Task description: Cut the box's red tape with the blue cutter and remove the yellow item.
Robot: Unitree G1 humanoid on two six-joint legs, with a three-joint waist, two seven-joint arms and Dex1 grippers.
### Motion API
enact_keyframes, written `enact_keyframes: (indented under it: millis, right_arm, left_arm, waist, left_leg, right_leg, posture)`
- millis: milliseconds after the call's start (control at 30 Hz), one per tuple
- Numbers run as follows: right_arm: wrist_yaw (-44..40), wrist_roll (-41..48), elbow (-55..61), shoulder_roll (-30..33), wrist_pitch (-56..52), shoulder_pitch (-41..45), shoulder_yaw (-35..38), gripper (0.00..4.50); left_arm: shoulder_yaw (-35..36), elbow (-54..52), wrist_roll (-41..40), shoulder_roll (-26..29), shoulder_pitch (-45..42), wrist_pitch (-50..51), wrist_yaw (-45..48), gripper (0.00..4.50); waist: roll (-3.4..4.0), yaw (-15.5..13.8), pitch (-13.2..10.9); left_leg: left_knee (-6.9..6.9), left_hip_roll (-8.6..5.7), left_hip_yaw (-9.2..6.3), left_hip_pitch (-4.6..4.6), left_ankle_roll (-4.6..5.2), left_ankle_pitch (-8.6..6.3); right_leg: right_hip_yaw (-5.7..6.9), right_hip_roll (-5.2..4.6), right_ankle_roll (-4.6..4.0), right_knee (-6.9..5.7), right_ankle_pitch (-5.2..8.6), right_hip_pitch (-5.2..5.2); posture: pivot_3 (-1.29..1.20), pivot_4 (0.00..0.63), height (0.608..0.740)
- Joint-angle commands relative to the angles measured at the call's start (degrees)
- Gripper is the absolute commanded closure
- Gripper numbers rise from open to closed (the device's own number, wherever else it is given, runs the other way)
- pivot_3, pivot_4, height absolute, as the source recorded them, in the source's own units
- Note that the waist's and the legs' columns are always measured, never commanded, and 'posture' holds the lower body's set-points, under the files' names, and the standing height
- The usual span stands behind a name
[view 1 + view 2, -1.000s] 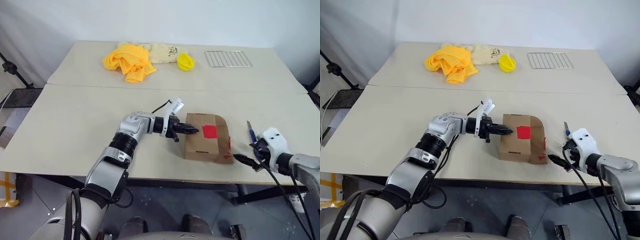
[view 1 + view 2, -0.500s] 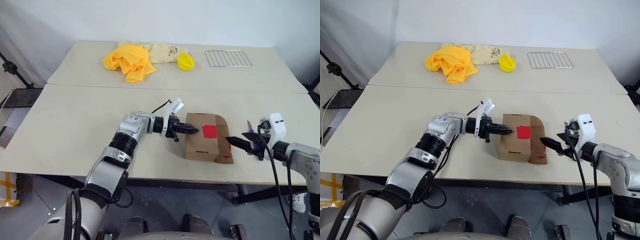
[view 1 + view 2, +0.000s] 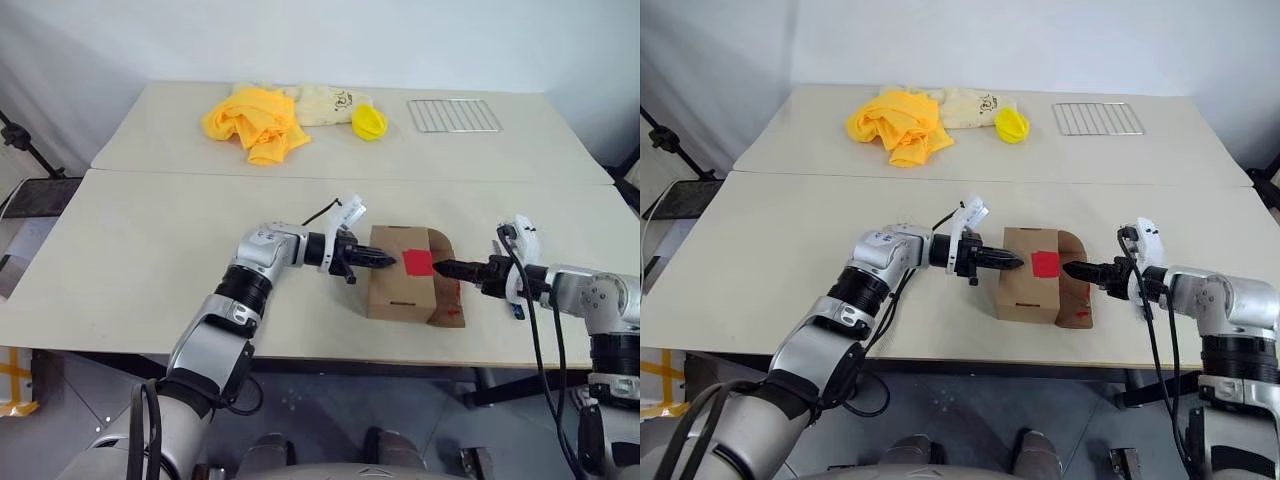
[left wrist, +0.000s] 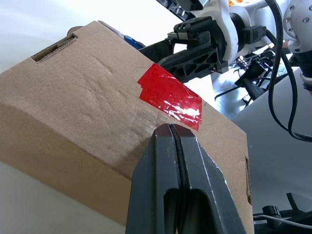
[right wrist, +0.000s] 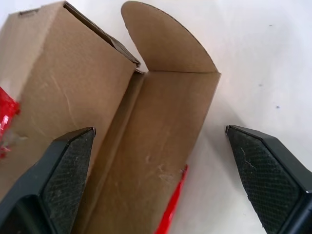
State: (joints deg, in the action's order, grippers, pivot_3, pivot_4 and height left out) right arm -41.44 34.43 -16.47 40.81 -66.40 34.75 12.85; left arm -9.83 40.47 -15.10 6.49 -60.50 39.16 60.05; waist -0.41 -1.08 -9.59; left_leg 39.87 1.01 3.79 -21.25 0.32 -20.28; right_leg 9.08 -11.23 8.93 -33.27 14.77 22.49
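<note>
The brown box (image 3: 400, 290) lies near the table's front edge with the red tape (image 3: 419, 262) on its top face. Its right end flap (image 5: 168, 126) hangs open, with a red strip along its edge. My left gripper (image 3: 390, 261) is shut and empty, its tips resting on the box's left top edge just short of the tape (image 4: 170, 95). My right gripper (image 3: 447, 268) is open, its fingers (image 5: 73, 161) on either side of the open flap. A bit of the blue cutter (image 3: 516, 311) shows on the table under my right wrist. The yellow item is in view.
On the far table lie a crumpled orange-yellow cloth (image 3: 255, 122), a cream bag (image 3: 335, 103), a small yellow cup-shaped thing (image 3: 369, 121) and a wire rack (image 3: 455, 115). A seam (image 3: 300, 176) joins the two tables. The box sits close to the front edge (image 3: 330, 350).
My right gripper has risen from the table edge, rolled, and swung left to the box's open flap. The left gripper has stayed on the box.
</note>
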Motion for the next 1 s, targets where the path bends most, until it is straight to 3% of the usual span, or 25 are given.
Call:
enact_keyframes:
  millis: [33,500,600,933,1000]
  right_arm:
    - [-1.7,1.5,-2.2,-1.6,-2.9,0.6,-0.8,0.03]
    - [-3.6,2.8,-1.3,-4.9,-8.2,0.9,-1.1,0.03]
    - [-2.9,2.8,-1.5,-5.3,-8.6,0.8,-0.2,0.76]
    - [3.4,2.4,2.1,-6.6,-11.7,-0.7,3.2,4.28]
    - [4.5,2.9,3.8,-7.0,-13.0,-1.3,4.2,4.46]
  left_arm:
    - [-2.0,0.0,1.8,-0.1,1.4,1.3,-0.3,4.5]
    - [-1.8,-0.7,1.7,-0.3,1.7,1.5,-0.8,4.5]
    - [-1.8,-0.7,1.7,-0.4,1.7,1.4,-0.9,4.5]
    - [-2.0,-1.3,1.7,-0.5,2.4,1.4,-1.2,4.5]
    - [-2.1,-1.5,1.8,-0.5,2.5,1.4,-1.2,4.5]
  waist:
    - [0.0,0.1,0.0]
    - [0.01,1.1,0.0]
    - [0.01,1.2,0.0]
    - [0.02,1.2,0.0]
    - [0.03,1.1,0.0]
  left_leg:
    - [0.0,0.0,0.0,0.0,0.0,0.0]
    - [-0.04,0.01,0.0,0.02,-0.01,0.0]
    - [-0.08,0.01,0.0,0.03,-0.02,0.0]
    - [-0.1,0.01,0.01,0.03,-0.03,0.01]
    - [-0.1,0.01,0.01,0.03,-0.03,0.01]
  right_leg:
    - [0.0,0.0,0.0,0.0,0.0,0.0]
    - [0.01,0.01,0.0,0.0,0.0,0.0]
    - [0.01,0.01,0.0,0.0,0.0,0.0]
    - [0.0,0.01,0.0,0.0,0.0,0.01]
    - [0.0,0.01,0.0,0.0,0.0,0.01]
  posture:
    - [0.0,0.15,0.74]
    - [0.0,0.15,0.74]
    - [0.0,0.15,0.74]
    - [0.0,0.15,0.74]
    - [0.0,0.15,0.74]
